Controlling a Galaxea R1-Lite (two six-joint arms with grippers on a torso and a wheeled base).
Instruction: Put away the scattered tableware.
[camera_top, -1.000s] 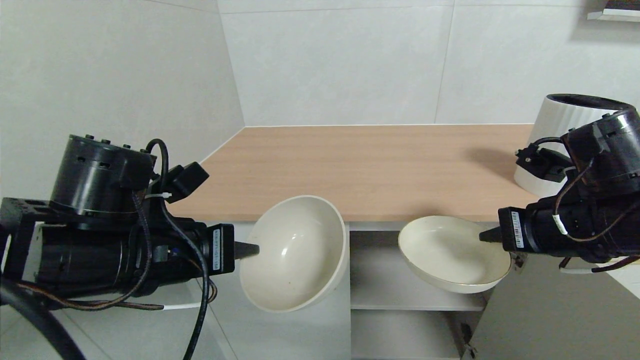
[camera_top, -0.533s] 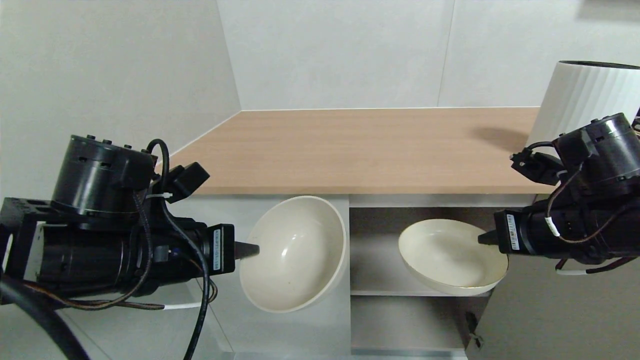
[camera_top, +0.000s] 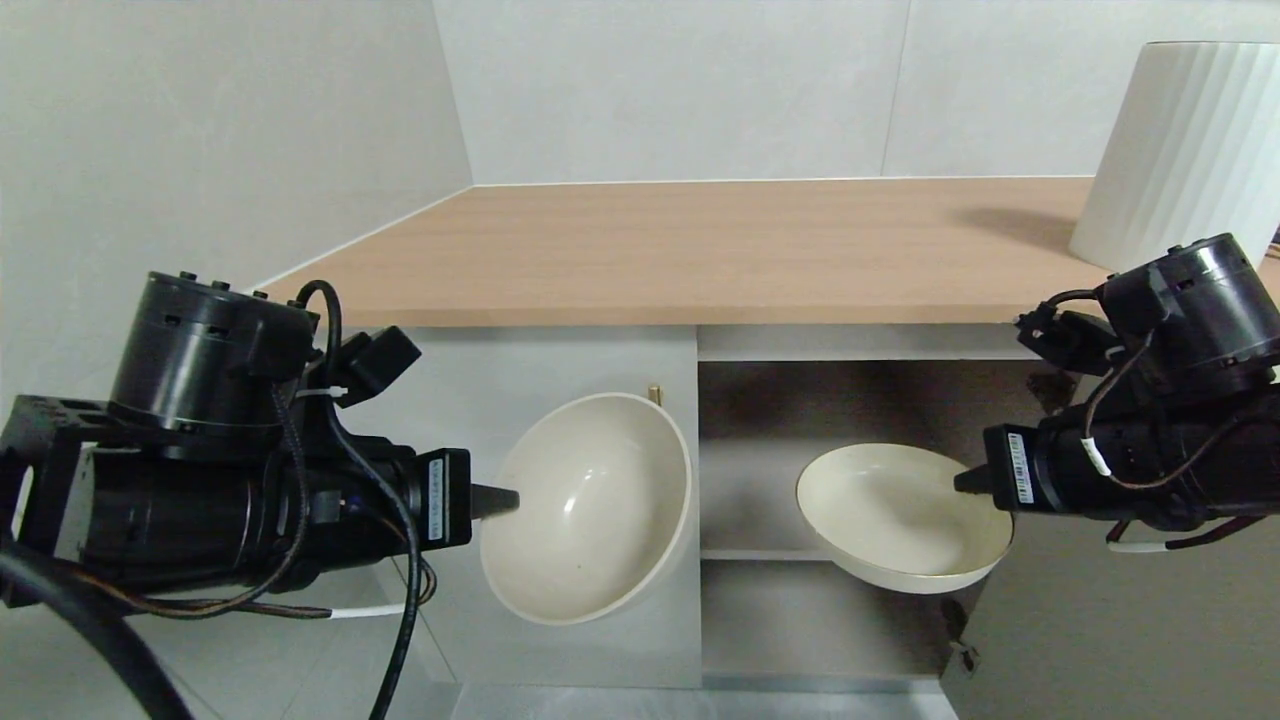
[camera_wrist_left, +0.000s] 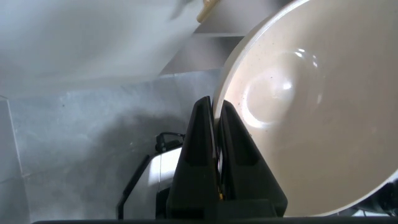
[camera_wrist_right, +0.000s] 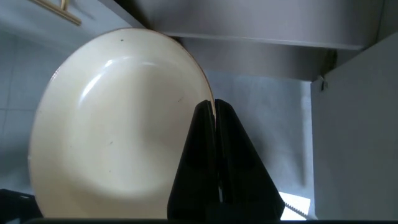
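Bowl (camera_top: 590, 510) at 7 o'clock in the head view, rim pinched in the left gripper (camera_top: 497, 498), and shallow dish (camera_top: 895, 515) at 4 o'clock, rim pinched in the right gripper (camera_top: 968, 482), both in carry; the next move probably calls for sliding each level onto the open cabinet shelf (camera_top: 750, 530) at 5 o'clock.

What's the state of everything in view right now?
deep bowl: empty, held in air, tipped on edge.
shallow bowl: empty, held in air, slightly tilted.
left gripper: shut on deep bowl's rim.
right gripper: shut on shallow bowl's rim.
left cabinet door: closed.
right cabinet compartment: open.
ribbed white container: upright on the countertop.
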